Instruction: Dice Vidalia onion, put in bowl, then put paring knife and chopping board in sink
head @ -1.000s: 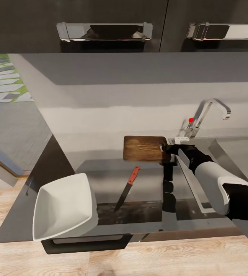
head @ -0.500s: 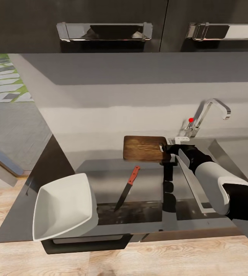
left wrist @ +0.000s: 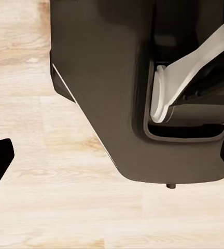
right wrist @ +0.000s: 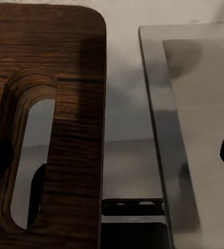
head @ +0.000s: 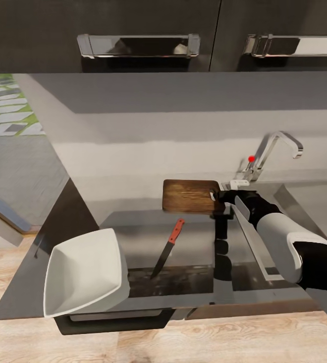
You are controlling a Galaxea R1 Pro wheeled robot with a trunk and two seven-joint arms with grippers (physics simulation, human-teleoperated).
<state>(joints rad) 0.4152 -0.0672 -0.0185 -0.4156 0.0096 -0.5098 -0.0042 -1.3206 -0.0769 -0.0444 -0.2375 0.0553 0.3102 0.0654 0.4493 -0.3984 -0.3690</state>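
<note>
The dark brown chopping board (head: 189,195) lies on the grey countertop (head: 133,232) near the wall, its slot handle (right wrist: 29,161) toward the sink (head: 284,196). My right gripper (head: 219,195) stands open at that handle end, one finger over the board and the other toward the sink's steel rim (right wrist: 161,135). The paring knife (head: 167,248), with a red handle and dark blade, lies in front of the board. A white bowl (head: 85,272) sits at the counter's front left. My left gripper (left wrist: 112,161) hangs open above the wood floor. The Vidalia onion is out of view.
The chrome tap (head: 279,143) and its red-knobbed lever (head: 251,158) stand behind the sink. Black upper cabinets with chrome handles (head: 138,45) hang overhead. My right forearm (head: 284,242) covers much of the sink. The robot's own dark base (left wrist: 107,93) appears in the left wrist view.
The head view has shifted slightly, so the cabinet handles sit a little differently. The board, knife, bowl and right arm have not moved.
</note>
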